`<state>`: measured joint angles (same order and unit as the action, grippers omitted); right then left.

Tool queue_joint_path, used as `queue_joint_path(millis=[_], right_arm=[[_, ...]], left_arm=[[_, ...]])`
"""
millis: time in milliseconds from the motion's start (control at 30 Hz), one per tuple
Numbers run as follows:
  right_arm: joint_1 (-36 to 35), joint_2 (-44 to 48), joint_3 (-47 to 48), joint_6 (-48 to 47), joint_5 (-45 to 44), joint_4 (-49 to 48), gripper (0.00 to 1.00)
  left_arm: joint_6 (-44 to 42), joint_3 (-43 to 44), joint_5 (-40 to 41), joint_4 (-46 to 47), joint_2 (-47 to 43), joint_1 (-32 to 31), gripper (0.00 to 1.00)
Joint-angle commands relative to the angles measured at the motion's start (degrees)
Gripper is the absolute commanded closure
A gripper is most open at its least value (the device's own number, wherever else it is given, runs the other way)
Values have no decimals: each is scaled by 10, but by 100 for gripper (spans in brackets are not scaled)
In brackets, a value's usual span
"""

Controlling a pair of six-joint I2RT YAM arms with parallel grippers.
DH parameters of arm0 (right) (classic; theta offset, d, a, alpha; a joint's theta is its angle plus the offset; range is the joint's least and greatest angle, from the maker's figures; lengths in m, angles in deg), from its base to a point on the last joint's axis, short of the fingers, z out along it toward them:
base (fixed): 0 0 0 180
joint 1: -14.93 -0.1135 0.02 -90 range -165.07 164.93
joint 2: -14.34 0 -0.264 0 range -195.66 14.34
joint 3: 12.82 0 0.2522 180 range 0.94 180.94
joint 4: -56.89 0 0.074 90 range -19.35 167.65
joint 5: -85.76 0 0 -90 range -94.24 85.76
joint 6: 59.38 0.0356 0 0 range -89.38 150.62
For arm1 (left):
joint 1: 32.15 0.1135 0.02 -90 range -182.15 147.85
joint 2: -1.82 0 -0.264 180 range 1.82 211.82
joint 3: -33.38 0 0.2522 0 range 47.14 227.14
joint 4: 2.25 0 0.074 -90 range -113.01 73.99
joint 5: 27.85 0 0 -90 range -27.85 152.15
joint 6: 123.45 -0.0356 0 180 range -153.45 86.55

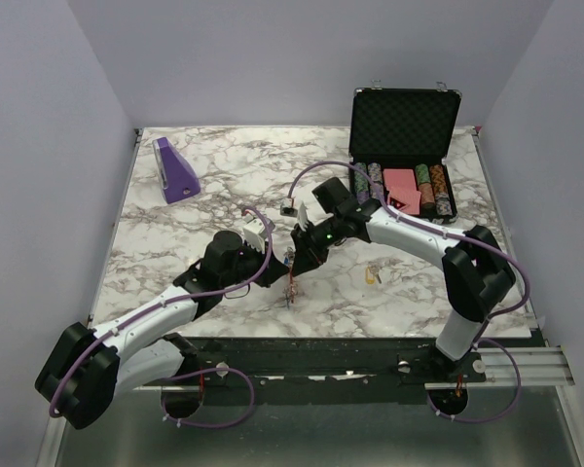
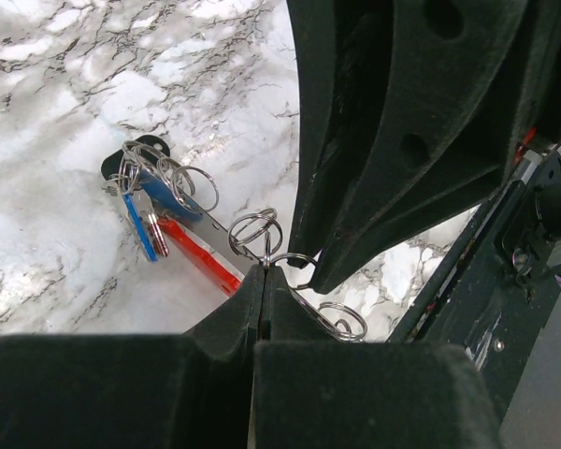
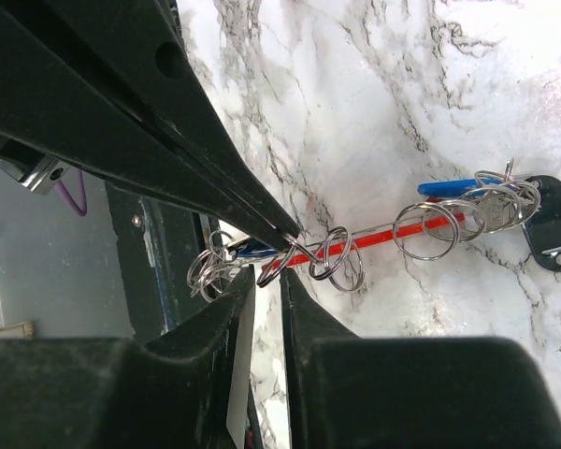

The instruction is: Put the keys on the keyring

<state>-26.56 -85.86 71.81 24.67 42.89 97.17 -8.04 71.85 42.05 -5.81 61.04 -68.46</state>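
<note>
The keyring (image 1: 290,289) hangs just above the marble between the two grippers. In the left wrist view it shows a straight red piece (image 2: 202,254), a blue key (image 2: 137,227), a dark tag (image 2: 136,150) and several steel rings. My left gripper (image 2: 265,268) is shut on one thin ring (image 2: 258,230). My right gripper (image 3: 267,268) faces it, its jaws a narrow gap apart with a ring loop (image 3: 293,259) at the mouth, not clamped. A second blue key (image 3: 253,248) hangs behind the left fingers (image 3: 122,122). A yellow key (image 1: 373,275) lies alone on the table to the right.
An open black case (image 1: 404,122) with poker chips and a pink card stands at the back right. A purple wedge (image 1: 174,170) sits at the back left. The small dark object (image 1: 288,209) behind the grippers is my right wrist camera. The table's front edge (image 1: 302,336) is close below the keyring.
</note>
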Motion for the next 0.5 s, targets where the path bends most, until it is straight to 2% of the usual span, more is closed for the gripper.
queue_joint_path(millis=[0, 200, 467], right_arm=[[-7, -11, 0, 4, -17, -5, 78], [-6, -12, 1, 7, -31, -6, 91], [-7, -17, 2, 3, -58, -4, 95]], left_arm=[[7, -4, 8, 24, -4, 4, 100], [7, -3, 8, 25, -7, 4, 100], [7, -10, 8, 27, -18, 4, 100]])
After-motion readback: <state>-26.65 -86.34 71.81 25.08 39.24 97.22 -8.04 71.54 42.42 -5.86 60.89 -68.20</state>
